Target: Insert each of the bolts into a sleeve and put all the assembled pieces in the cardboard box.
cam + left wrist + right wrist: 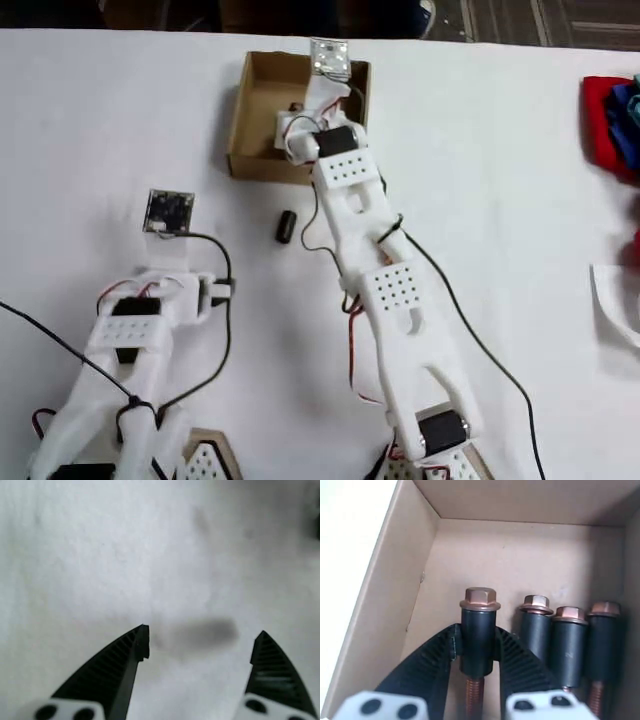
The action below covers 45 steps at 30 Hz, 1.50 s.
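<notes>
I can read only a small pale mark like an "N" or "Z" here, on the middle one of the three sleeves at the right in the box. There is no text, number or sign on the cardboard box (385,605), on the held copper bolt (480,599), or on the black sleeve (477,640) around it.
</notes>
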Each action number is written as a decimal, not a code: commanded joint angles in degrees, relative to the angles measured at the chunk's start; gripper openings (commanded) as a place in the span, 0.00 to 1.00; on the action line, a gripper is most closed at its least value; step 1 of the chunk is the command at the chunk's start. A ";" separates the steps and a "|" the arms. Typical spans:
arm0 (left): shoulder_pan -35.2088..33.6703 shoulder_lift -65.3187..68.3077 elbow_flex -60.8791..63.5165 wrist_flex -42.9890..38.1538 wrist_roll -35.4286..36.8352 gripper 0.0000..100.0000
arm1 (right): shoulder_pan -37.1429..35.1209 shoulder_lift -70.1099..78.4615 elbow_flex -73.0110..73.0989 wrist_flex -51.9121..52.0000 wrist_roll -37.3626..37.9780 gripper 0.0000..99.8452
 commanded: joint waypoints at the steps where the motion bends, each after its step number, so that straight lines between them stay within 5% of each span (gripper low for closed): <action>1: -0.09 -1.14 0.04 -0.79 0.26 0.34 | -0.66 -0.75 -0.97 -0.13 -0.53 0.02; 33: -0.09 -1.14 0.04 -0.88 0.26 0.34 | -0.04 -6.02 -1.67 -1.19 -0.09 0.10; 45: -0.09 -1.14 0.04 -0.97 0.26 0.34 | -2.15 -20.44 -1.67 27.30 -0.62 0.10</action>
